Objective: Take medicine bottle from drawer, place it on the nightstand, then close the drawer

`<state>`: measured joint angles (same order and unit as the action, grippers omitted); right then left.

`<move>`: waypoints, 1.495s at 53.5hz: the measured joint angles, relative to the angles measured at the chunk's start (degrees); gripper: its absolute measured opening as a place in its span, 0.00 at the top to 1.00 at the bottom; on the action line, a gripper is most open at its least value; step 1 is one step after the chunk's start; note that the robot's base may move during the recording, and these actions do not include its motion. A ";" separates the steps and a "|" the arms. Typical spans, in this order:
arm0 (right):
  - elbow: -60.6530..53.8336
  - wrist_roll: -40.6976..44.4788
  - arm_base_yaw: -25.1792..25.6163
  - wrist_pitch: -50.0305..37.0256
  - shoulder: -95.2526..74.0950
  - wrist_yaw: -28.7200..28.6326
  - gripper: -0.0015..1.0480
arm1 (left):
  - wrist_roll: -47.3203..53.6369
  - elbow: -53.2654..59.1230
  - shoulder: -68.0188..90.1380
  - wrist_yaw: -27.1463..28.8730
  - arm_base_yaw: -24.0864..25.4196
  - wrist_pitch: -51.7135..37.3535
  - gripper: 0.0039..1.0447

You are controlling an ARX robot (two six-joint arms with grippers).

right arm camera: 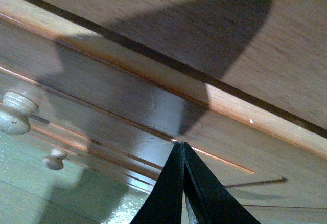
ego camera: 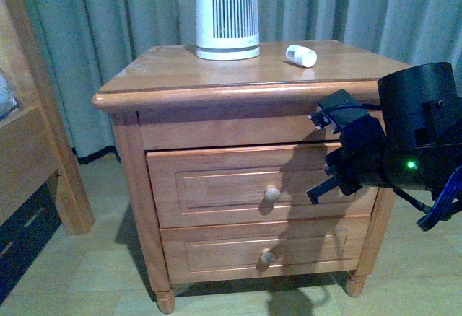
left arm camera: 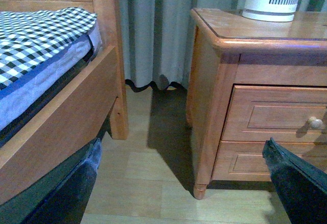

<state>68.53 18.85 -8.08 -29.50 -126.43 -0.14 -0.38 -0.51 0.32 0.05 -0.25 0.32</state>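
The medicine bottle (ego camera: pixel 301 55), small and white, lies on its side on top of the nightstand (ego camera: pixel 216 78), to the right of the back middle. The drawer (ego camera: pixel 216 186) is the upper one with a round knob (ego camera: pixel 272 193). Its front looks flush with the cabinet in the left wrist view (left arm camera: pixel 276 114). My right gripper (ego camera: pixel 313 194) is shut and empty. Its tip (right arm camera: pixel 181 145) is at the right part of the drawer's front panel, and contact cannot be told. My left gripper (left arm camera: pixel 184 183) hangs open and empty about as high as the nightstand top, back in front of the nightstand (left arm camera: pixel 214 106) and bed.
A tall white ribbed device (ego camera: pixel 227 13) stands at the back of the nightstand top. The lower drawer (ego camera: pixel 267 251) is pushed in. A wooden bed frame (left arm camera: pixel 66 127) with checked bedding stands to the left, and grey curtains (ego camera: pixel 108 27) hang behind. The floor (left arm camera: pixel 148 178) is pale wood.
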 joint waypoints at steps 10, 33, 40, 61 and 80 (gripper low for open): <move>0.94 -1.31 0.37 -0.61 -1.14 -0.66 0.97 | 0.00 0.00 0.00 0.00 0.00 0.00 0.06; -3.72 -10.84 -0.81 -2.56 0.66 -1.79 0.97 | 0.00 0.00 0.00 0.00 0.00 0.00 0.06; -11.65 -17.55 -2.36 -3.26 4.85 -4.17 0.97 | 0.00 0.00 0.00 -0.02 0.00 0.00 0.06; -24.70 -29.75 0.44 2.86 39.15 -8.55 0.97 | 0.00 0.00 0.00 0.00 0.00 0.00 0.06; -31.04 -29.35 2.97 20.22 79.54 -4.76 0.77 | 0.00 0.00 0.00 -0.02 0.00 0.00 0.06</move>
<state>37.50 -10.50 -5.10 -9.28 -46.89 -4.91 -0.38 -0.51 0.32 0.03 -0.25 0.32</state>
